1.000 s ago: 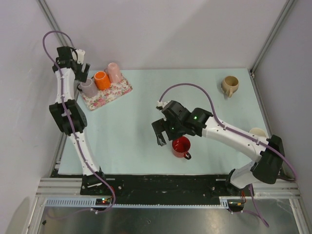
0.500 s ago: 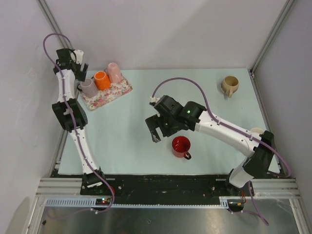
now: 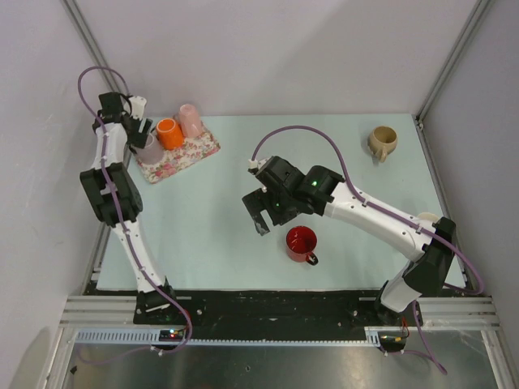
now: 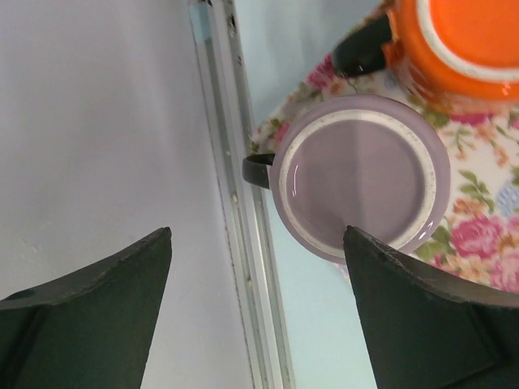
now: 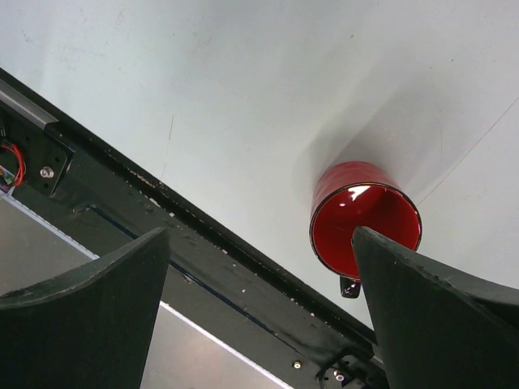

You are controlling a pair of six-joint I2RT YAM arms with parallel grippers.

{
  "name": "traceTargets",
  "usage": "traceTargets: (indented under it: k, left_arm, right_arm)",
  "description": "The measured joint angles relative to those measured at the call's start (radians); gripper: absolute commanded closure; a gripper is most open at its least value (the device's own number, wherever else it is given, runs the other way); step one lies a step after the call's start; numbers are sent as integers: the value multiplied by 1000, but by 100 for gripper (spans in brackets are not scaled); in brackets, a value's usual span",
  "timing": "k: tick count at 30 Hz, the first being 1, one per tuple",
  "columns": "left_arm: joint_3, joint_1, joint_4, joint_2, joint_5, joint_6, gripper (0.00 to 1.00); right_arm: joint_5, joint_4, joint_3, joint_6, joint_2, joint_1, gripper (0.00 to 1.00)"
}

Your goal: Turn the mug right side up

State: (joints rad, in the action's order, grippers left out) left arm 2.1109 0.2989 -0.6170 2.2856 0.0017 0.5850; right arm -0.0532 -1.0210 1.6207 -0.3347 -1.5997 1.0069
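A red mug (image 3: 301, 242) stands upright on the table near the front, mouth up, handle toward the front; it also shows in the right wrist view (image 5: 365, 219). My right gripper (image 3: 261, 215) is open and empty, hovering just left of the mug (image 5: 259, 243). A lilac mug (image 3: 148, 147) stands upside down on a floral tray (image 3: 203, 150), its base up in the left wrist view (image 4: 357, 174). My left gripper (image 3: 142, 123) is open and empty above it, centred over the table's left rail (image 4: 258, 235).
An orange mug (image 3: 168, 132) and a pink mug (image 3: 190, 120) also stand on the tray. A beige mug (image 3: 382, 142) stands at the back right. A metal frame rail (image 4: 243, 267) runs along the table's left edge.
My right gripper has moved slightly left and back, away from the red mug. My left gripper has shifted slightly toward the lilac mug.
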Motion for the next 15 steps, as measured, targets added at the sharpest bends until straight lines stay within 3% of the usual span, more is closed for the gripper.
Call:
traceTargets:
  k: [8, 15]
  left_arm:
    - [-223, -22, 9, -152, 48, 20, 9]
    - [-350, -55, -53, -260, 133, 33, 1]
  right_arm:
    - [-4, 0, 0, 11, 0, 0, 1]
    - [-3, 1, 0, 14, 0, 0, 1]
